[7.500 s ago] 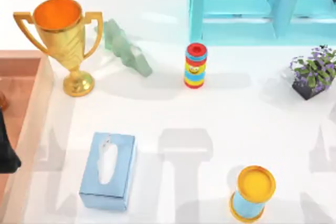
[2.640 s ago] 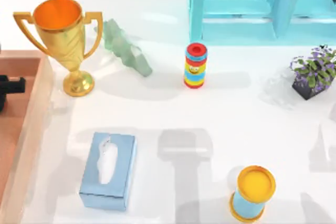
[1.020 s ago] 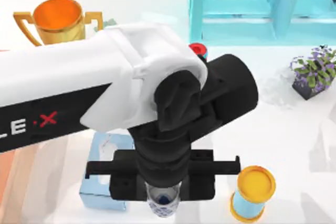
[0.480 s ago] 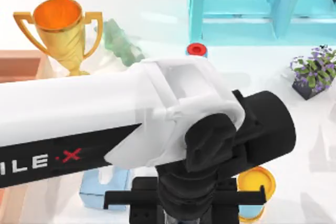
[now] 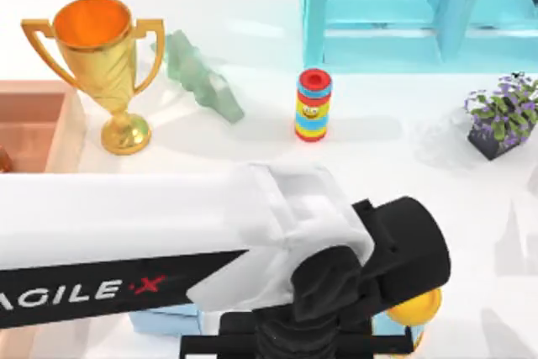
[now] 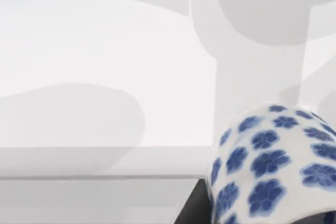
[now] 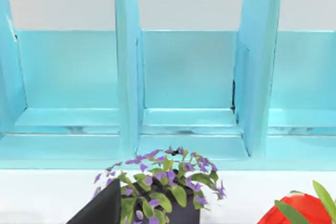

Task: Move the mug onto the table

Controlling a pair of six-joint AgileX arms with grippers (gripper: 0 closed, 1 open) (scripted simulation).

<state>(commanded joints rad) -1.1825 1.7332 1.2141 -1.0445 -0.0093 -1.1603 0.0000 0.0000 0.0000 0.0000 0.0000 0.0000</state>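
Blue-flowered white mug (image 6: 273,166) (rounded) above white table (image 6: 105,51).

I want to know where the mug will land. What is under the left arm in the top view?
The left arm covers most of the tissue box and part of the yellow-topped cylinder. The left wrist view shows the mug above white table; its underside is hidden.

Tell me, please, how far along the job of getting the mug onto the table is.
Done: the mug is out of the wooden tray; the left wrist view shows it over the white table. In hand: the left arm reaches across the table's near edge over the tissue box. Left: whether the mug is set down and released cannot be told.
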